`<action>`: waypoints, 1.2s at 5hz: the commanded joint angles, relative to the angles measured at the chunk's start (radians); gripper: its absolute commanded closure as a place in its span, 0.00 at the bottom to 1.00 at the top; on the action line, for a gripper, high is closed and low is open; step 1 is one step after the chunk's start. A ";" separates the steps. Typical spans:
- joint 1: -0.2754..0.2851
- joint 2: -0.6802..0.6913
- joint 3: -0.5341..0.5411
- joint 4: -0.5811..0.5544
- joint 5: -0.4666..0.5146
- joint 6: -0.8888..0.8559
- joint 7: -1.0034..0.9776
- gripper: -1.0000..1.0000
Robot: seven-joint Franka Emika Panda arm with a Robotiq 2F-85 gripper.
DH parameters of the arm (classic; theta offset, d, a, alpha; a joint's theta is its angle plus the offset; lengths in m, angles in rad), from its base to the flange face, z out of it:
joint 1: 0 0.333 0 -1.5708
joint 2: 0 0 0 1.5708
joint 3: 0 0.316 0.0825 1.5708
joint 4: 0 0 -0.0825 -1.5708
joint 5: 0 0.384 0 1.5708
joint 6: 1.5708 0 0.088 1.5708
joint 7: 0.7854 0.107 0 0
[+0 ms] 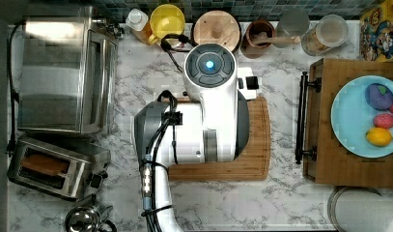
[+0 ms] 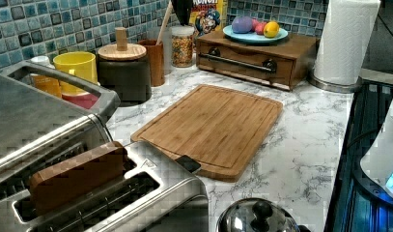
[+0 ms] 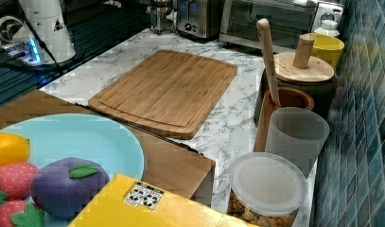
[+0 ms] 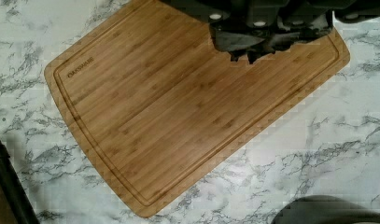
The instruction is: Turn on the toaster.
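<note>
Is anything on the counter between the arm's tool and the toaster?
Nothing visible does. The tool hangs over the bare cutting board, and in the top view only marble counter lies between the board and the toaster at the top view's lower left.

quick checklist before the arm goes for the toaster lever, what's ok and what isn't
1. Bread sits in the toaster slot: ok.
2. Lever at the toaster's end is unblocked: ok.
3. Claw is above the cutting board, not near the toaster: not ok.
4. Kettle stands close to the lever end, a crowded approach: not ok.
5. Claw open or shut: shut.
6. Toaster plugged in: cannot tell.
</note>
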 commanded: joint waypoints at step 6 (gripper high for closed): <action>0.101 -0.063 0.157 -0.112 0.056 0.108 -0.244 1.00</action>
